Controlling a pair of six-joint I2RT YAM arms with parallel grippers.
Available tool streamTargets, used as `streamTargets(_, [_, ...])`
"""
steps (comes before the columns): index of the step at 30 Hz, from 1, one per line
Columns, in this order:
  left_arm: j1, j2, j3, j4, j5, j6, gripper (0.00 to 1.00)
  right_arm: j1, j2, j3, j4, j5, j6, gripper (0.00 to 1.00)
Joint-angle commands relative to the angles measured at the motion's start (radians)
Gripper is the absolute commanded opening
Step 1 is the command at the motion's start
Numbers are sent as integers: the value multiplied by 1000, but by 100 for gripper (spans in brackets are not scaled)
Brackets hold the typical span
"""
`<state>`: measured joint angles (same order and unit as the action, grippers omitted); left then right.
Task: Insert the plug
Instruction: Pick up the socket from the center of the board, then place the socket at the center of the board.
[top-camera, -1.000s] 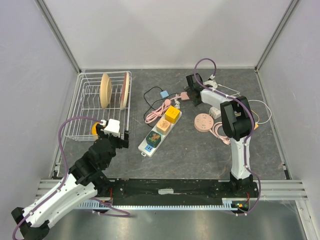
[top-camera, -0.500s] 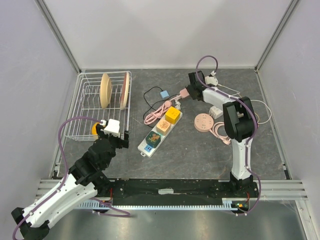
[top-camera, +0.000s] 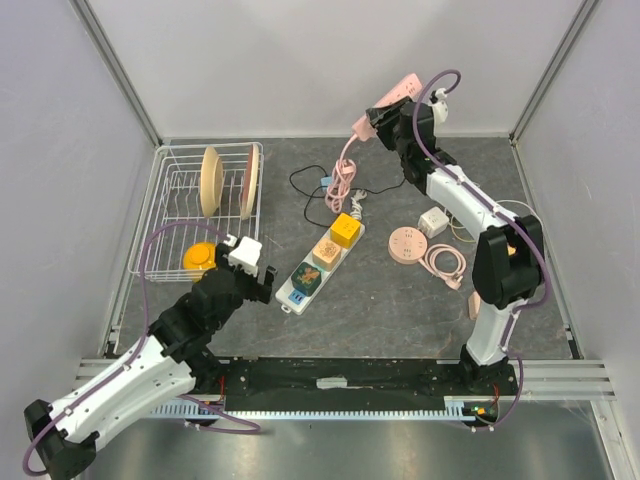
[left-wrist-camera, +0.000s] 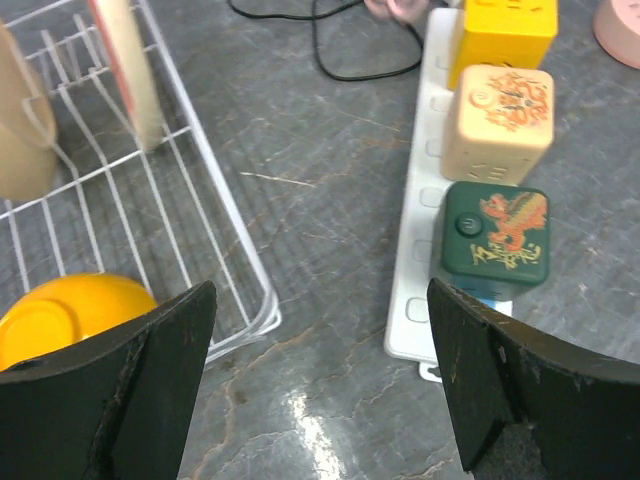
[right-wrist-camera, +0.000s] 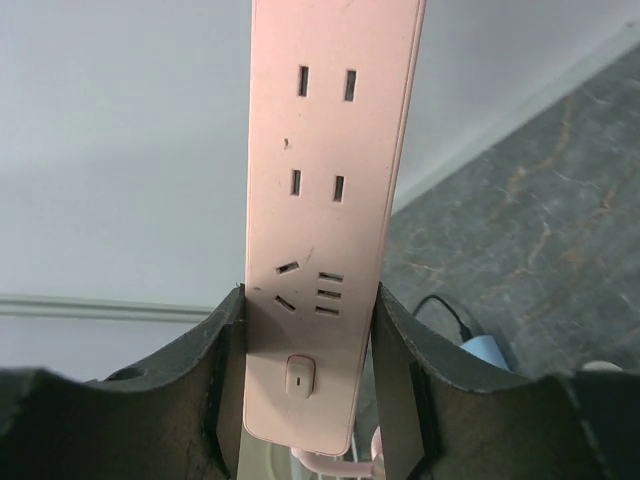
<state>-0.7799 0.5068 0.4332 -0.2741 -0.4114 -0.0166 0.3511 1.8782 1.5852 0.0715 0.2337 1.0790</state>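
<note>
right pincer (right-wrist-camera: 310, 305): clamped on the pink power strip (right-wrist-camera: 325, 150), one finger on each long edge near its switch end, sockets facing my wrist camera

seen from above, the pink power strip is lifted off the table, tilted, close to the back wall. its pink cord (top-camera: 345, 178) hangs down to the table beside a blue plug (top-camera: 327, 186) on a black cable. i cannot tell where the cord's own plug lies

left pincer (left-wrist-camera: 320, 300): fingers apart, nothing between them, hovering above the table between the dish rack and the white power strip (left-wrist-camera: 425, 190)

the white power strip lies flat with three cubes in a row: green cube (left-wrist-camera: 495, 235) nearest me, beige cube (left-wrist-camera: 497, 120), yellow cube (left-wrist-camera: 505, 25) farthest

the dish rack (left-wrist-camera: 230, 240) is to my left, with a yellow bowl (left-wrist-camera: 70, 310) inside and two plates upright at its far end
</note>
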Motion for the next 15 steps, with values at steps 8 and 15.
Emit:
streamTargets(8, [-31,194,93,119,230,-69,92,-52,-324,42,136,-125,-177,0])
streamTargets(15, [-122,366,134,190,203,-88,93,-58,-536,-68,-70,-189,-327,0])
